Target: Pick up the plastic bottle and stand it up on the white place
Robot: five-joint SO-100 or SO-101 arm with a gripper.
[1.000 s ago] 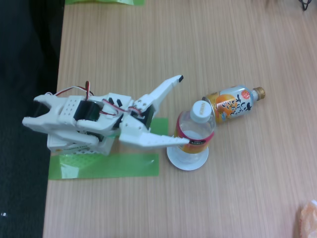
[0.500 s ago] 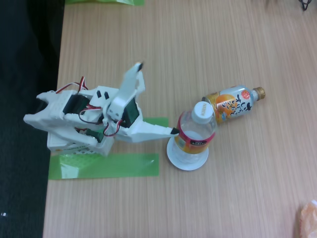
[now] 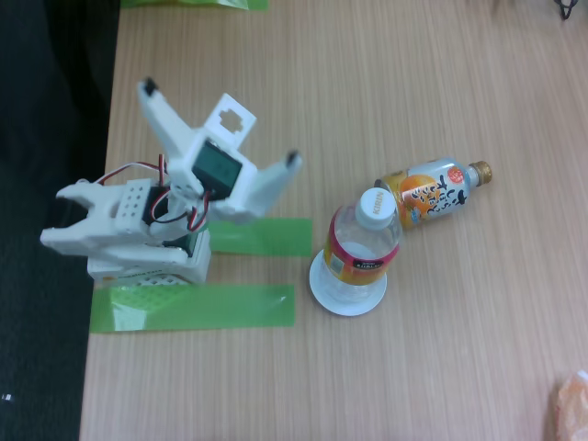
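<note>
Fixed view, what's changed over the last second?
The gripper, its fingers open, pulled back left from the clear ribbed plastic bottle and swung upward. The bottle stayed upright on the round white plate; the orange metal can stayed lying beside it.

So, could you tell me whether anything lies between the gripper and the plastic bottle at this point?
Nothing visible does. The gripper is open above the arm's base, and only bare table and a green tape strip lie between it and the plastic bottle, which stands upright on the white plate.
</note>
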